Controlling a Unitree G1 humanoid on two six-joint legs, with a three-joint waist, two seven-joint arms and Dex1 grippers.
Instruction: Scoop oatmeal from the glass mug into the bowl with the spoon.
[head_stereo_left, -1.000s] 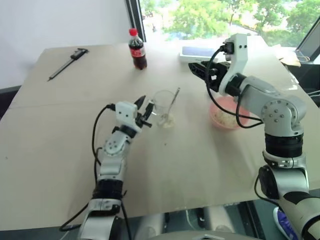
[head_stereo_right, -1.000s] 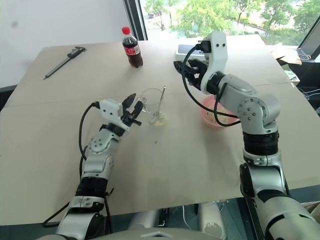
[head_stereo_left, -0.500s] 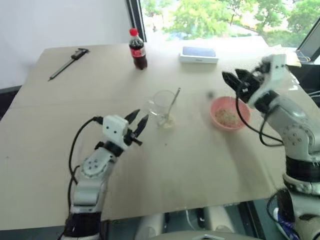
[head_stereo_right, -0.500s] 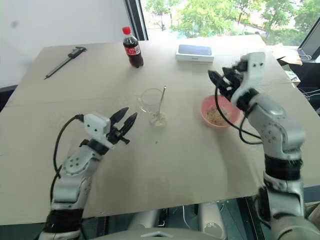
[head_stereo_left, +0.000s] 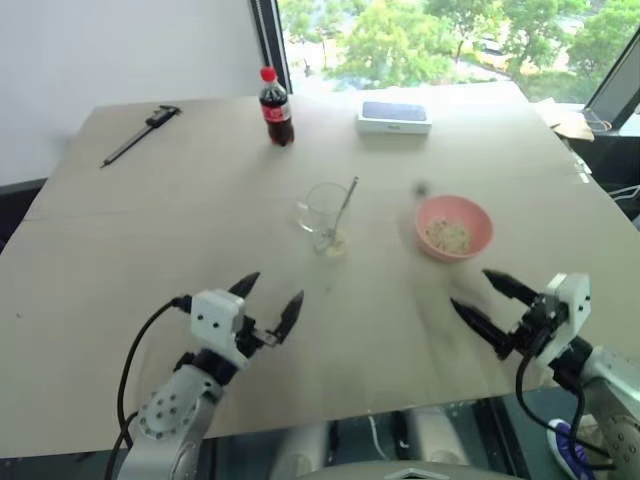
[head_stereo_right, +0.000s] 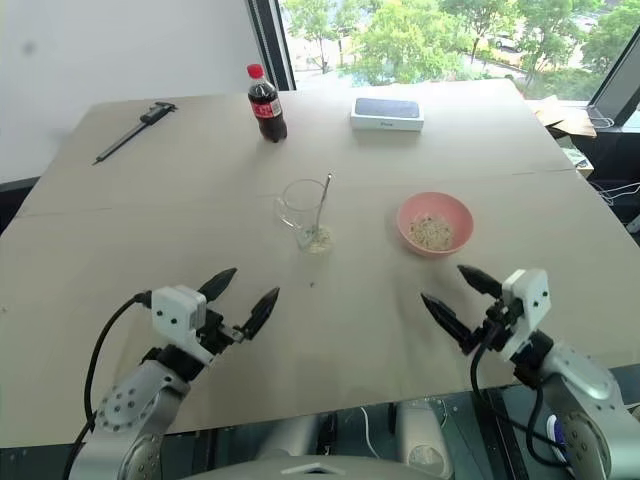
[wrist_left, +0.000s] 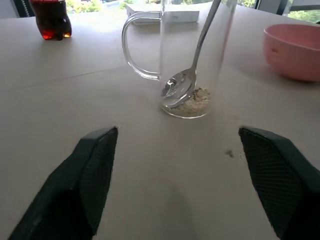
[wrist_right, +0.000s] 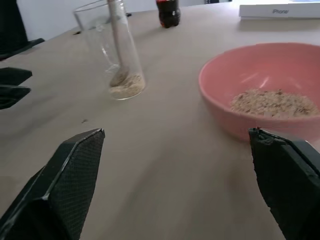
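Note:
The glass mug stands mid-table with the spoon leaning inside it, its tip in a thin layer of oatmeal at the bottom. To its right sits the pink bowl, holding a small heap of oatmeal. My left gripper hovers open and empty near the front of the table, well short of the mug. My right gripper is open and empty too, low in front of the bowl.
A cola bottle and a white phone box stand at the back. A dark caliper lies at the back left. The table's front edge runs just under both grippers.
Both arms drew back toward the table's front edge. The right gripper came down from above the bowl. Both grippers opened wider. The spoon stays in the mug.

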